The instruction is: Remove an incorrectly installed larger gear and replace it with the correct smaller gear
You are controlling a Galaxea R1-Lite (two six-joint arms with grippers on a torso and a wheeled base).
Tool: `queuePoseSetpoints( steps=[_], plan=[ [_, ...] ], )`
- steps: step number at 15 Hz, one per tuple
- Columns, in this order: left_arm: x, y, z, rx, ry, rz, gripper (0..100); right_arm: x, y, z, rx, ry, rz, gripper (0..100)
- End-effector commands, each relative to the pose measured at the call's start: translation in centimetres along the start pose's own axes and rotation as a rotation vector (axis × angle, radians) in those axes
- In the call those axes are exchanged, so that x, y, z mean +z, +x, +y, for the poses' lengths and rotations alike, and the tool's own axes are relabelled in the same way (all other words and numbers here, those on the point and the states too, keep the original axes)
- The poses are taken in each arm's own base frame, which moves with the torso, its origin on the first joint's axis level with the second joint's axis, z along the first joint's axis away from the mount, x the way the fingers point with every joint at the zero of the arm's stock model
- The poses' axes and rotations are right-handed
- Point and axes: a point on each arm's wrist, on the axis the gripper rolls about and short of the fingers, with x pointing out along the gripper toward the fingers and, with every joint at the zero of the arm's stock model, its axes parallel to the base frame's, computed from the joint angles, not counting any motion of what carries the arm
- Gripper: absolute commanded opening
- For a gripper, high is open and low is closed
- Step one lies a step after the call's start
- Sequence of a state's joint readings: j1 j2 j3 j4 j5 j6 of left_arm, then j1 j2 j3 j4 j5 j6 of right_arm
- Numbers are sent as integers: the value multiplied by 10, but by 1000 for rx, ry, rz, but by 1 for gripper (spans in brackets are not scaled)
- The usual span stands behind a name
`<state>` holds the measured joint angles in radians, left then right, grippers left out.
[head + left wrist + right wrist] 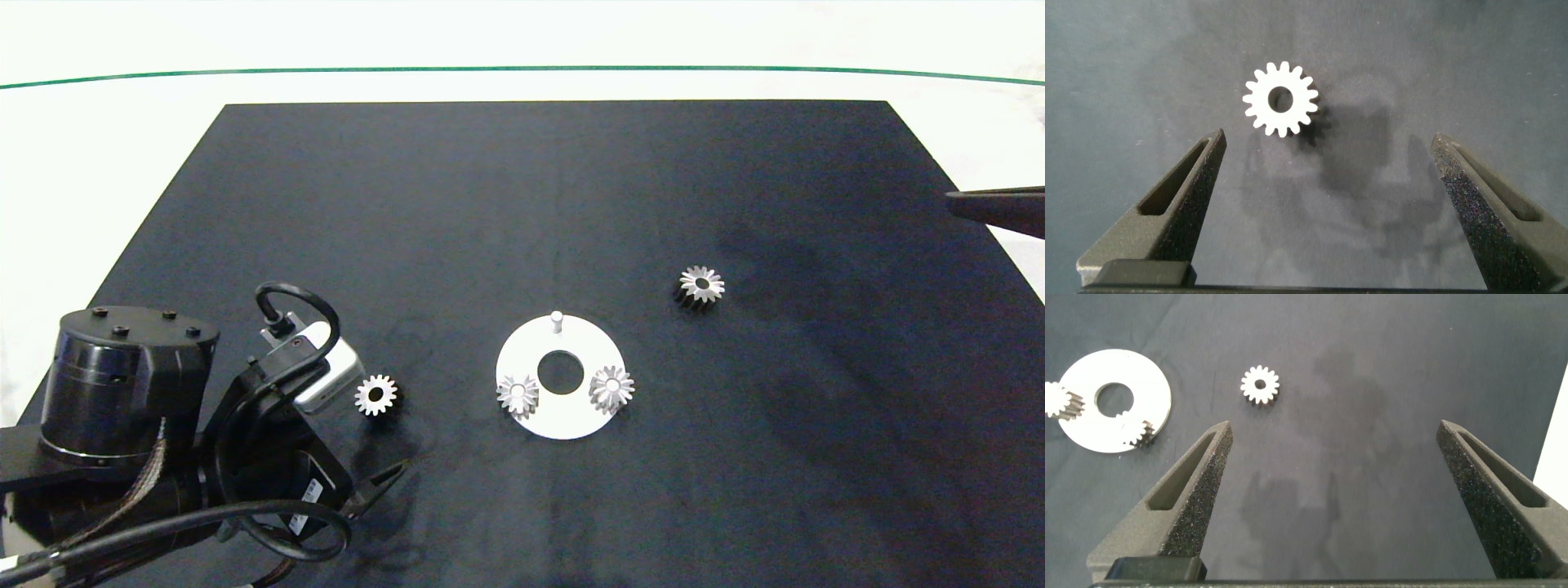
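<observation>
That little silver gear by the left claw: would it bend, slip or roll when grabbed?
The smaller gear looks like solid metal, so it is probably rigid and heavy for its size. Lying flat on the mat, it should not roll. Its shiny toothed rim might slip in the left gripper.

A black mat [571, 204] covers most of the white bench [122, 147]. A thin green line [522, 69] runs across the bench behind the mat. On the mat lies a white disc [563, 420] with a round hole in its middle. A short white peg [556, 320] stands upright near the disc's far edge (nothing sits on it). Two pale-centred gears [518, 394] sit on the disc, one at each side of the hole.
</observation>
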<state>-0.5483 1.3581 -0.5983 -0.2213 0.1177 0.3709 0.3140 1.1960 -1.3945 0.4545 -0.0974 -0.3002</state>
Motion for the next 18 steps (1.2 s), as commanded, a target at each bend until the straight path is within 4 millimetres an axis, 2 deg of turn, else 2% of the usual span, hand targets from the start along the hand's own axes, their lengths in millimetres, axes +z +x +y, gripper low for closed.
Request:
queuePoseSetpoints(
  steps=[1,3,12,18],
  plan=[
    [2,17,-1,-5,-6,23,100,-4,-1,1,4,-3,10,100],
    [5,29,-1,25,-17,5,100,-6,-2,1,5,-3,13,100],
    [14,47,6,50,-30,19,100,-11,-5,3,14,8,21,100],
    [10,47,13,63,-41,57,99,-15,-4,3,24,20,32,100]
  ],
)
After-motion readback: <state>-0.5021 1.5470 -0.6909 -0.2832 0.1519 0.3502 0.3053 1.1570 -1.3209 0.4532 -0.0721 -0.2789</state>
